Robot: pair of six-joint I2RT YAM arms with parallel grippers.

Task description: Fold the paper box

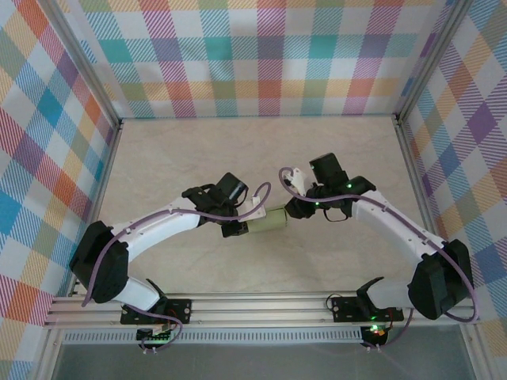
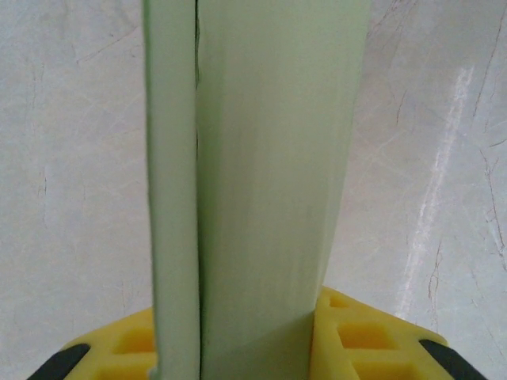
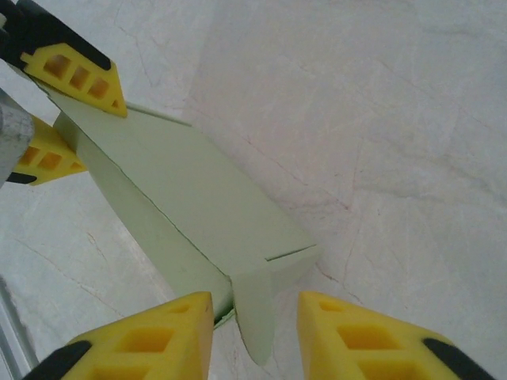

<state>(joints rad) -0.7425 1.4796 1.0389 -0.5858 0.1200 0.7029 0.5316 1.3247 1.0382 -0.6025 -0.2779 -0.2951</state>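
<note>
The paper box [image 1: 268,220] is a pale green, long rectangular tube held level above the table between the two arms. My left gripper [image 1: 240,225] is shut on its left end. In the left wrist view the box [image 2: 261,158] runs up from between the yellow fingers [image 2: 372,340]. My right gripper [image 1: 291,208] is at the box's right end. In the right wrist view its yellow fingers [image 3: 372,332] stand apart, and a rounded end flap [image 3: 255,313] hangs in the gap between them. The left one is close against the box corner. The box body [image 3: 182,190] stretches away to the left gripper's fingers [image 3: 75,71].
The beige marbled tabletop [image 1: 253,150] is ringed by checkered walls on an aluminium frame [image 1: 107,170]. Both arm bases sit on the front rail [image 1: 261,305].
</note>
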